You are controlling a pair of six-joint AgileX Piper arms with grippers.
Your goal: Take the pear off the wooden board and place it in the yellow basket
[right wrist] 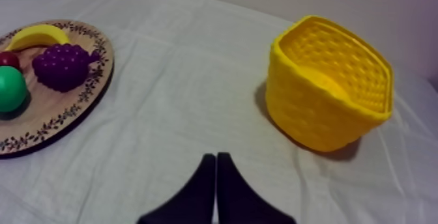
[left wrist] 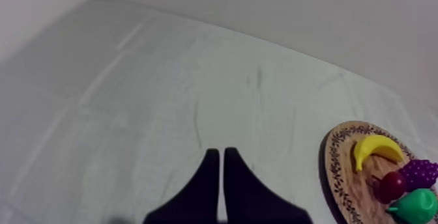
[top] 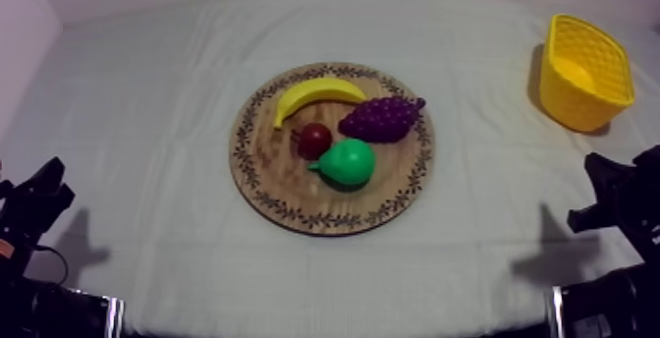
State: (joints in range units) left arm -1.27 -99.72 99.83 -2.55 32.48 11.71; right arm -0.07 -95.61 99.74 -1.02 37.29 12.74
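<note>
the pear (top: 347, 162) is bright green, smooth and glossy. it lies on its side on the near half of the round wooden board (top: 263, 170), stem end toward my left arm's side. the board sits mid-table on the grey-white cloth (top: 147, 116), which is softly creased, and a pale wall (left wrist: 293, 18) runs behind the table. the small red fruit (top: 314, 140) and the grapes (top: 381, 118) crowd the pear on its far side. the banana (top: 316, 93) curves along the far rim. the yellow basket (top: 585, 72) stands well apart at the far right. my left gripper (left wrist: 221, 154) and right gripper (right wrist: 216, 156) sit low over bare cloth, each with its fingers pressed together on nothing.
</note>
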